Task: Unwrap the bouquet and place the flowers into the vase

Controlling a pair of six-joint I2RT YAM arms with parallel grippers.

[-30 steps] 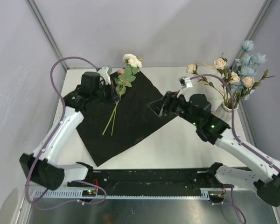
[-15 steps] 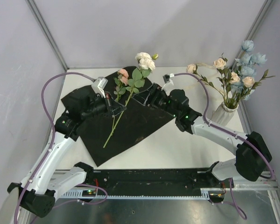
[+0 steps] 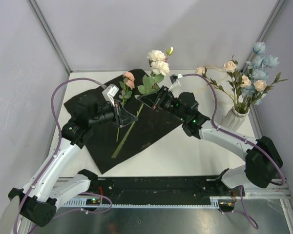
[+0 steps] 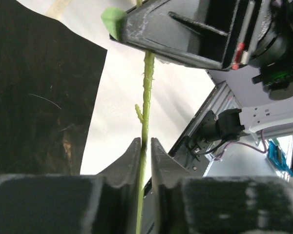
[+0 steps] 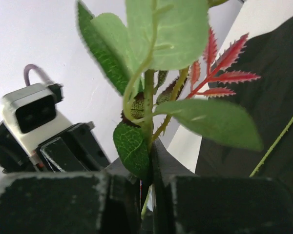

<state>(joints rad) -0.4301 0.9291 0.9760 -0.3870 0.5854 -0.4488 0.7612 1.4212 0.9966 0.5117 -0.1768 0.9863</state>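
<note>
Thin green stem pinched between jaws — black sheet left, table beyond

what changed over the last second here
The right end effector swung left from over the right part of the black sheet and shut on the cream-bloomed green stem, which the left end effector, shut on it lower down, raised from the black wrapping sheet. Vase and its flowers stayed put.
</note>
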